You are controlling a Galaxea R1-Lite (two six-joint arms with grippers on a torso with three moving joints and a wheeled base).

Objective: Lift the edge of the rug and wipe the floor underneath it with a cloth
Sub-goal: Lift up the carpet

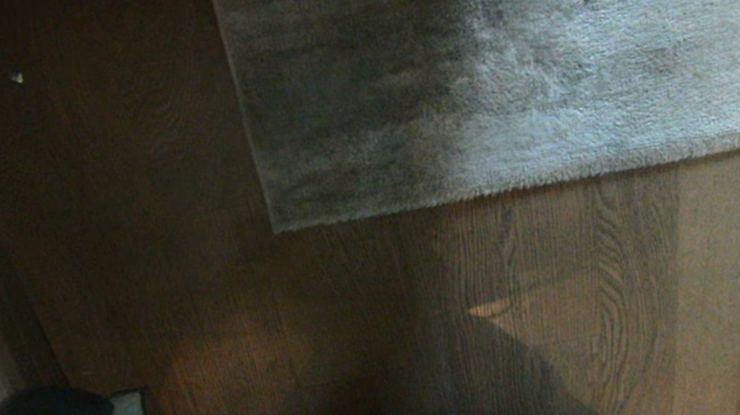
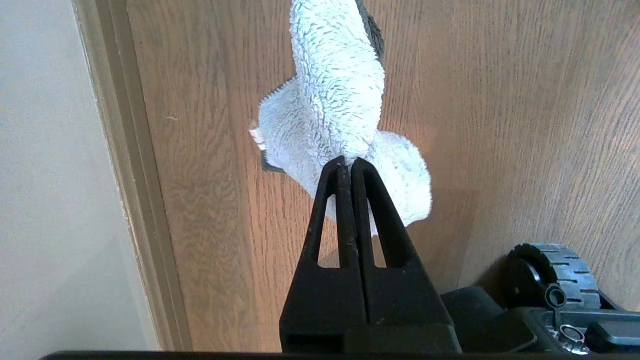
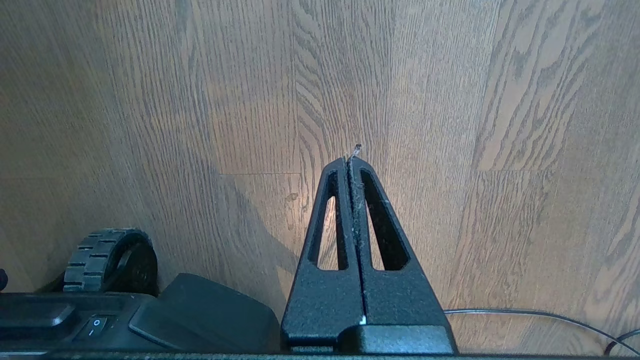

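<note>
Down on the near left, by the wall, our left tool [image 2: 348, 162] is pinched tight on the cloth [image 2: 340, 120]. The soft pale rag hangs from the closed tips, over the floor [image 1: 582, 307]. We can see the same cloth at the near left corner of the head view too.

Our right tool [image 3: 352, 160] has its two tips pressed together with nothing between them. It hangs over bare wood, close to our base and one of its wheels [image 3: 111, 260].

Farther off, the big grey rug lies flat. The rug edge [image 1: 488, 191] runs straight across, and its square corner sits toward the left. No part of it is lifted, and neither tool is near it.

So we think one small bit looks ready: the cloth is in our grip. The rest is still to do. We must reach the rug, lift its edge, and wipe the wood under it.
</note>
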